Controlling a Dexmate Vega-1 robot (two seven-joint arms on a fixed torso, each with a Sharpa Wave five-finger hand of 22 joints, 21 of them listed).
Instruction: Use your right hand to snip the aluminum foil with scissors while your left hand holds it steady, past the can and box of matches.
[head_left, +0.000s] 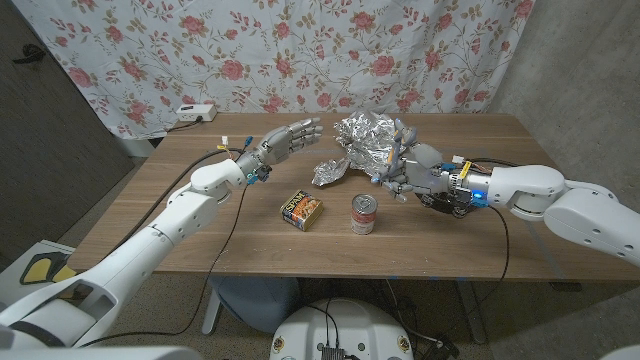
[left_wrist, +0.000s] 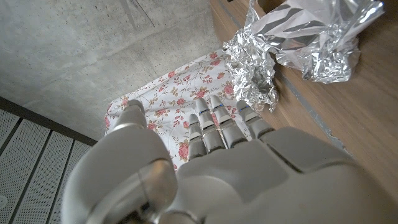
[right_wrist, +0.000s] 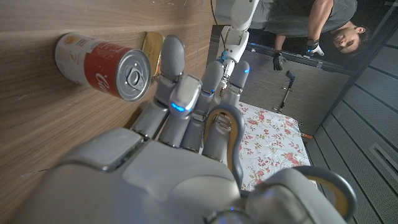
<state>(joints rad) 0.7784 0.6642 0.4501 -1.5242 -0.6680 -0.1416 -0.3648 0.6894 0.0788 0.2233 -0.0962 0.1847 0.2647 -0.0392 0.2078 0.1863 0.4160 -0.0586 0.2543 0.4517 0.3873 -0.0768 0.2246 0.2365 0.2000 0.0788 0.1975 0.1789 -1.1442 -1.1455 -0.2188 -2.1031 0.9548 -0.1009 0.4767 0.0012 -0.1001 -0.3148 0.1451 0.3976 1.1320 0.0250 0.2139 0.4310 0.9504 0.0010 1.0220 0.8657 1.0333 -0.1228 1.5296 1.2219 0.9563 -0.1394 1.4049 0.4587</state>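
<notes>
The crumpled aluminum foil (head_left: 362, 138) lies at the table's back middle, with a smaller flap (head_left: 330, 172) toward the front. My left hand (head_left: 290, 138) hovers just left of it, fingers spread and holding nothing; the left wrist view shows those fingers (left_wrist: 214, 121) short of the foil (left_wrist: 298, 43). My right hand (head_left: 405, 172) is at the foil's right side and grips the scissors, whose grey handle loops (right_wrist: 229, 127) wrap its fingers. The blades are hidden. The red can (head_left: 364, 214) and the SPAM tin (head_left: 300, 208) stand in front of the foil, and the right wrist view has the can (right_wrist: 102, 65) beside the hand.
A white box (head_left: 195, 112) sits at the table's back left corner. Floral cloth (head_left: 300, 50) hangs behind the table. Cables trail along both arms. A person (right_wrist: 311, 25) stands off the table in the right wrist view.
</notes>
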